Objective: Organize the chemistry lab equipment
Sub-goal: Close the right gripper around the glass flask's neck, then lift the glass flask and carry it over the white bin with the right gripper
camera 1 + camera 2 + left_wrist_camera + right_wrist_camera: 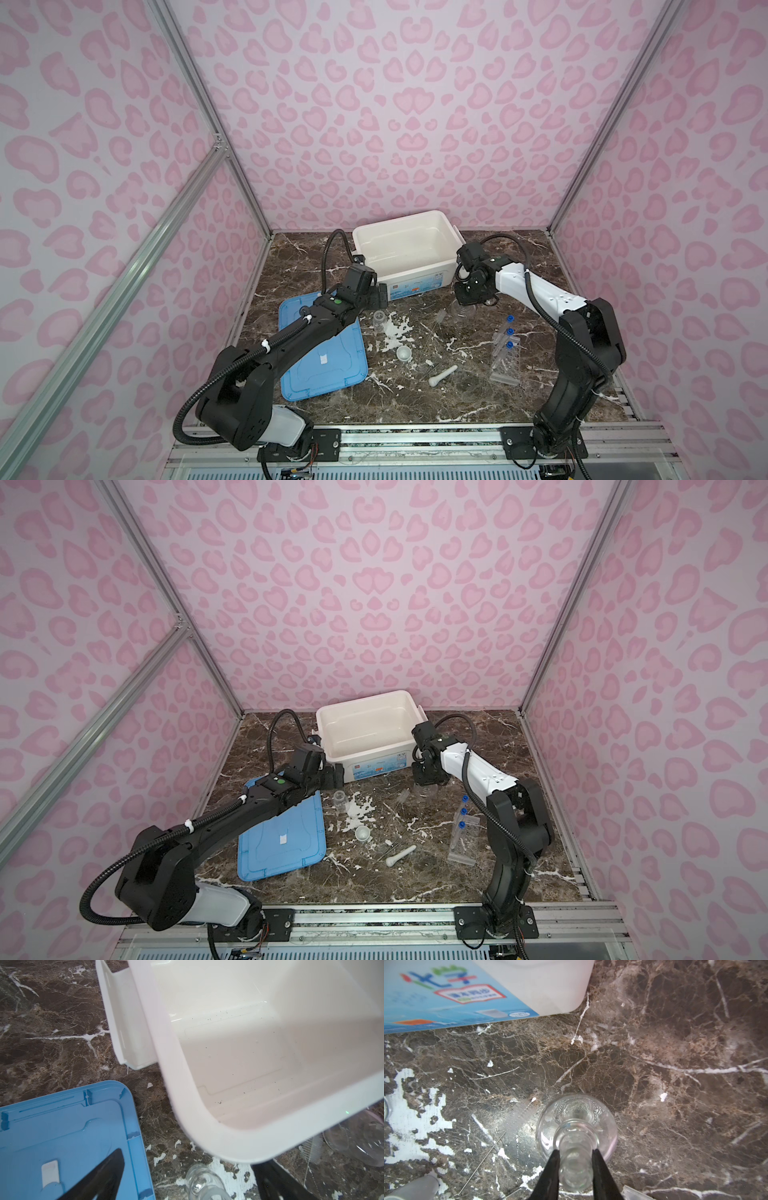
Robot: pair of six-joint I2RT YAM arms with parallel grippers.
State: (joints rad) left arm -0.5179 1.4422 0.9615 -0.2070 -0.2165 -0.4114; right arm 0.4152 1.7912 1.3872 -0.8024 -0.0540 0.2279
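three tubes (510,332), two beakers (379,321), one pestle (443,375)

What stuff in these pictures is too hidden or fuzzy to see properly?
- Right wrist view: whether the right gripper already pinches the glass flask's neck; its fingers flank it.
- Both top views: those fingers, hidden under the wrist.
- Left wrist view: the small beaker, cut off by the picture's edge.
- Both top views: the white bin's label, too small to read.
- Both top views: part of the blue lid, covered by the left arm.
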